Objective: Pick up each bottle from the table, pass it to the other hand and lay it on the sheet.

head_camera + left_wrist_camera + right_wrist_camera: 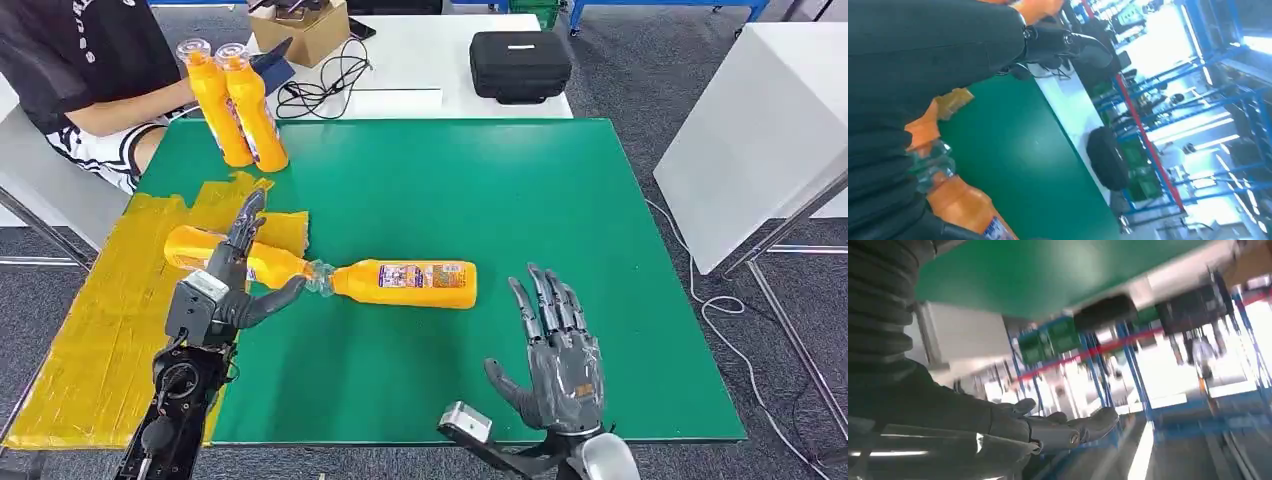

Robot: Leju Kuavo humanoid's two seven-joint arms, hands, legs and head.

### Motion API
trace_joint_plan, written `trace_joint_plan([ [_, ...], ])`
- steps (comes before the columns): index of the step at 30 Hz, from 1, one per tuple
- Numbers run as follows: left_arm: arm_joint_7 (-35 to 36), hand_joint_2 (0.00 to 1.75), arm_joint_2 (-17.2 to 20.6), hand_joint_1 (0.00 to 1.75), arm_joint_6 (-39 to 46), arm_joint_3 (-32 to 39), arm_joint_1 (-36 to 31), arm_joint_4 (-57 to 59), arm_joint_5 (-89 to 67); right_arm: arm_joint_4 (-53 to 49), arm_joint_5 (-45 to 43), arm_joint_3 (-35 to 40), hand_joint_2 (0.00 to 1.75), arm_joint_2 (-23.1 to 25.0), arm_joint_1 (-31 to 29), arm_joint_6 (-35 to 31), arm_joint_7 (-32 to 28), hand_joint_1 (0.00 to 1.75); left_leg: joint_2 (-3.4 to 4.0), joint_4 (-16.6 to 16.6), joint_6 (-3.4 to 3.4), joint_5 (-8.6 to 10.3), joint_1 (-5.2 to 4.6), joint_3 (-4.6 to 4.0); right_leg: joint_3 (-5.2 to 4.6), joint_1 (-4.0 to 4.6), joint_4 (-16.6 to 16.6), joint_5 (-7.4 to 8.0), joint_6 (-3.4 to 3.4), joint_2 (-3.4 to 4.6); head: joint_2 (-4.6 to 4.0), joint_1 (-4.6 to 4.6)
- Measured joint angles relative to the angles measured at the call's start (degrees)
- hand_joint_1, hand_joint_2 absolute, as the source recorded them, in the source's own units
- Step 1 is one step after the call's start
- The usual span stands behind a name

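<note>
Left hand [237, 282] w/ fingers spread over a bottle [215, 254] lying on the yellow sheet [95, 330] at tabletop's left edge, grip unclear. Right hand [553, 345] released, empty, near front edge. Second bottle [405, 283] lies mid-tabletop; two bottles [237, 105] upright at far-left corner. Prob. three left.

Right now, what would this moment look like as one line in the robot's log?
left hand: over bottle lying on yellow sheet | right hand: open, empty | second lying bottle: on green mat, cap to cap
</note>
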Motion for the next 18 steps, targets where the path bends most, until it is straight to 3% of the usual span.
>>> trace_joint_plan([
  [2,-0.59,1.75,-0.11,0.0,0.02,-0.97,-0.21,0.0,-0.13,1.09,-2.6,-1.31,1.75,-0.46,-2.06,3.77,0.15,0.0,-0.01,0.01,0.02,0.02,0.0,0.0,0.0,-0.03,0.0,0.02,0.02,0.0,0.0,0.02],
  [9,-1.81,1.75,-0.37,0.0,1.29,-3.17,-0.45,-0.17,-1.55,3.64,-4.14,-4.24,1.75,-1.24,-5.89,7.02,1.24,0.0,0.0,0.03,0.03,0.02,-0.05,-0.01,-0.01,-0.04,0.0,0.03,0.03,0.0,0.0,0.0],
  [18,-7.65,1.75,-0.9,0.0,-2.54,-10.17,0.71,-4.22,3.04,13.44,-12.61,-8.09,1.75,-3.43,-15.87,14.72,0.13,0.0,-0.02,0.03,0.03,0.02,-0.04,0.0,0.01,-0.03,0.0,0.04,0.04,0.0,0.0,0.02],
])
